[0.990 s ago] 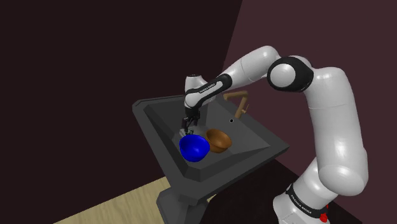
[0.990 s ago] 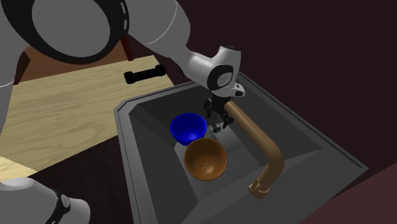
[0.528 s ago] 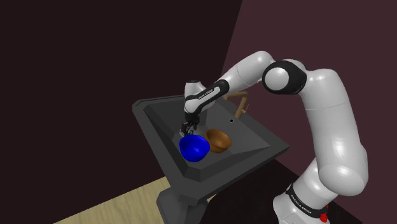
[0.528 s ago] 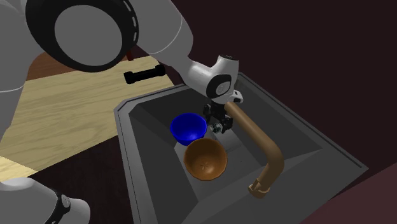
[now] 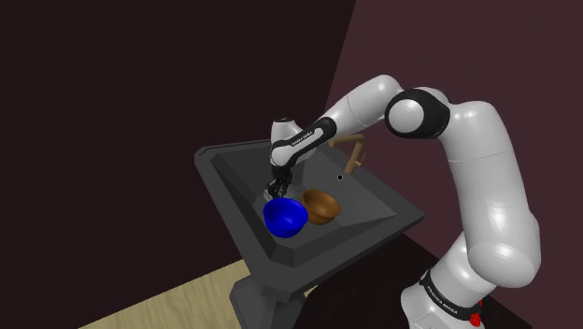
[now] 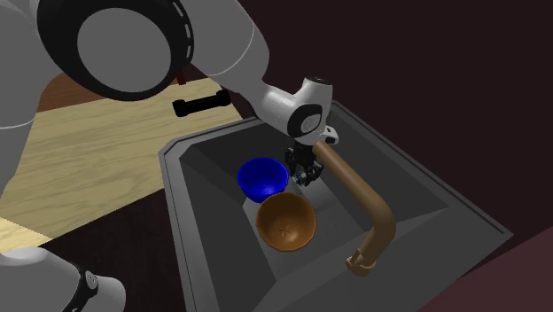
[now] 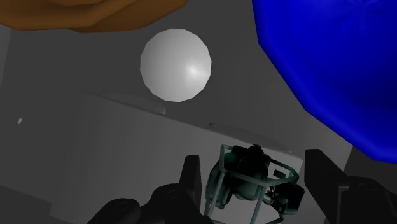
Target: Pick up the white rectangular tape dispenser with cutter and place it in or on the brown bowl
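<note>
Shoulder view far, second exterior near — both overlook the brown bowl [image 5: 320, 207] [image 6: 286, 222]

We see the white arm [image 5: 486, 187] bent at the elbow, forearm stretched toward the shoulder view's left. The wrist [image 5: 288, 140] points down, the claw [image 7: 254, 173] is low, and its fingers [image 7: 193, 181] are spread apart.

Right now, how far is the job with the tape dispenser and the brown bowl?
Done: the open jaws stand either side of the small dark, green-framed tape dispenser, beside the round blue bowl. In hand: the grasp; it is not yet clasped. Left: lifting it and placing it in the round brown bowl.
</note>
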